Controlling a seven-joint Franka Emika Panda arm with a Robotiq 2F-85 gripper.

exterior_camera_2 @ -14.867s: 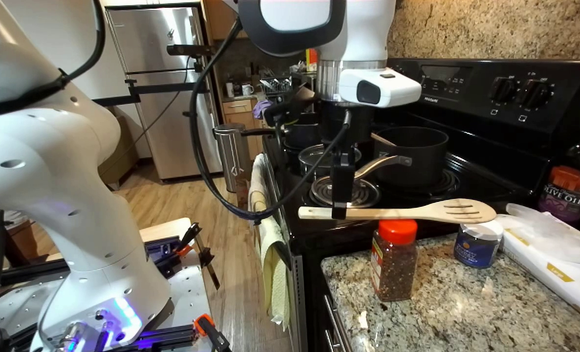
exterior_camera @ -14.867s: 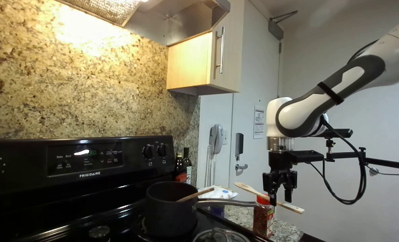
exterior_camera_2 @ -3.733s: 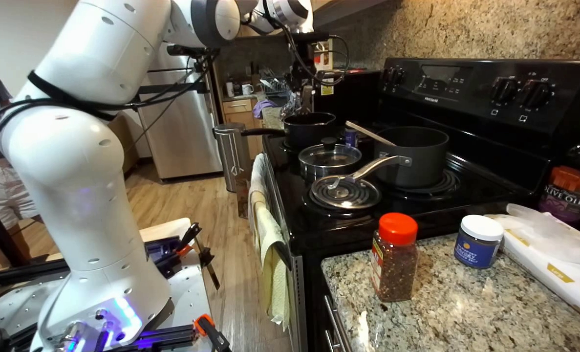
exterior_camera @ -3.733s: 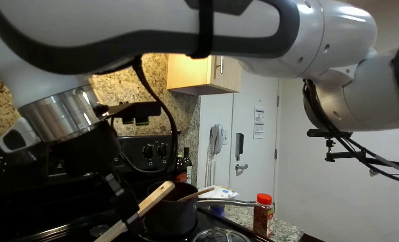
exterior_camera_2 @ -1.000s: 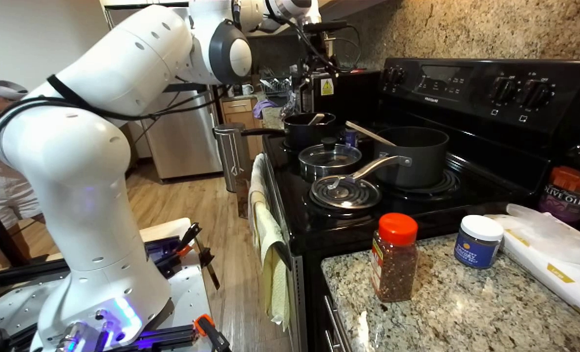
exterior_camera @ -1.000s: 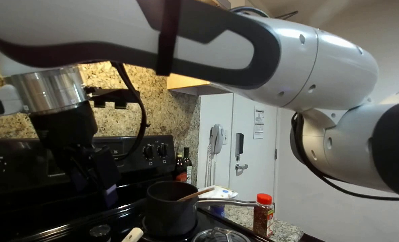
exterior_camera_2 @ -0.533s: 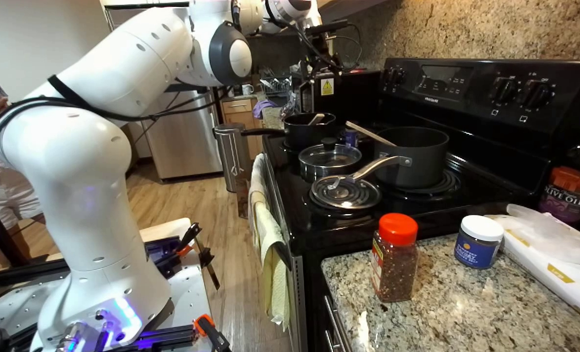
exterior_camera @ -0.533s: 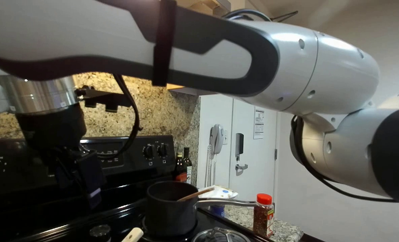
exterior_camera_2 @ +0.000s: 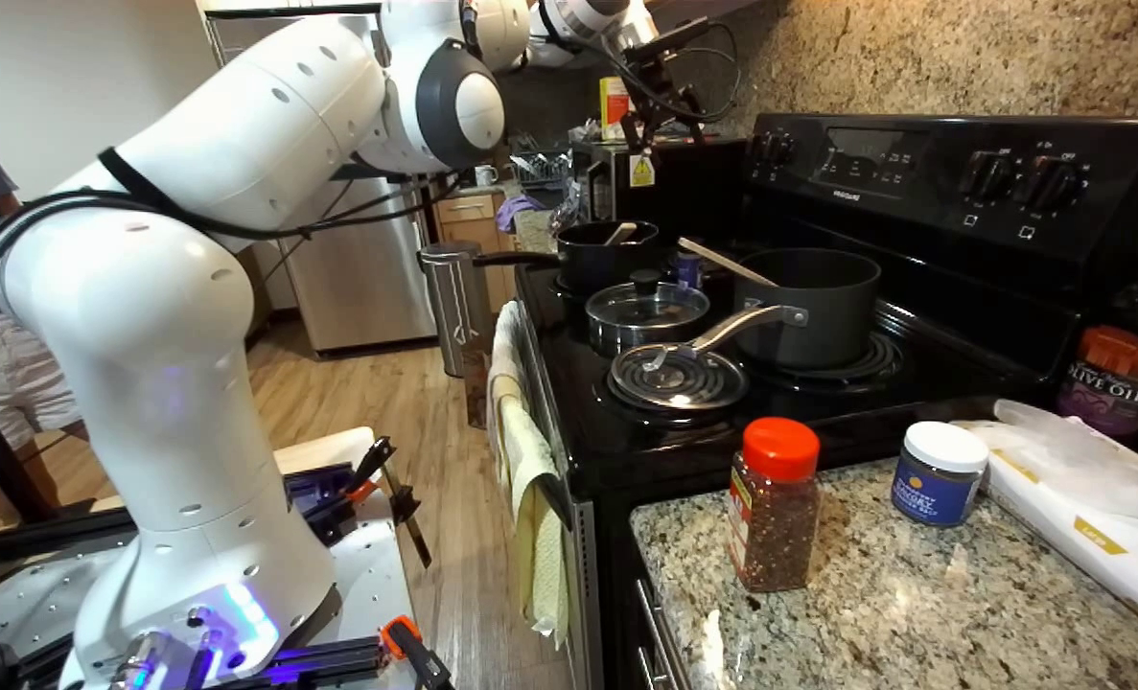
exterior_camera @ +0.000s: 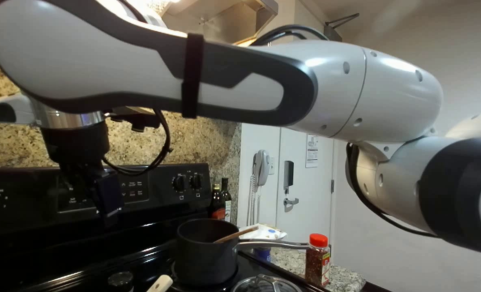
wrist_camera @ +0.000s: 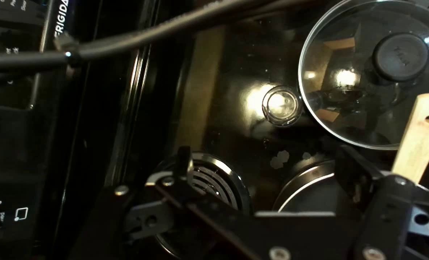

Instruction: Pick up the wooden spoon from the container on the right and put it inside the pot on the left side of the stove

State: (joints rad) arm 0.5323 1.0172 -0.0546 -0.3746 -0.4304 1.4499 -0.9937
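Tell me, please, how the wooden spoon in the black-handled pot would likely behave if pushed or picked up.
The spoon is probably stiff, since what shows of it is straight wood. It should be fairly light, as it looks slim. A sideways push might make it pivot or slide against the pot, because it pokes out at a slant.

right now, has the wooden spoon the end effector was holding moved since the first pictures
Yes: in an exterior view, the wooden spoon has gone leftward and away from the red-capped bottle and now sticks out of the far pot.
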